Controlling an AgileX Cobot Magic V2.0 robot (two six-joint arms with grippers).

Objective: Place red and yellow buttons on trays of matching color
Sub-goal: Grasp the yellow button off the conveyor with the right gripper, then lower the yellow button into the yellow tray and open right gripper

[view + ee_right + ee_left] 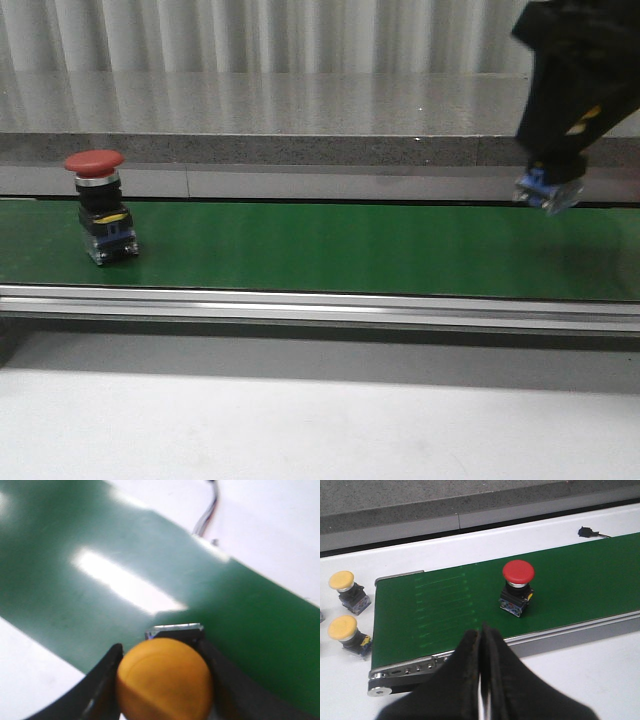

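Note:
A red button (96, 205) with a mushroom cap stands upright on the green conveyor belt (330, 250) at the left; the left wrist view shows this red button (517, 586) too. My left gripper (481, 632) is shut and empty, hovering near the belt's front rail. Two yellow buttons (347, 591) (347, 634) stand on the white table beside the belt's end. At the far right, my right gripper (548, 185) holds a yellow button (165, 682) above the belt, its blue-and-clear base (545, 192) sticking out below the fingers. No trays are in view.
A grey stone ledge (300, 150) runs behind the belt. A silver rail (320, 305) borders the belt's front, with white tabletop (300, 420) before it. A small black connector with a cable (587, 531) lies on the table past the belt.

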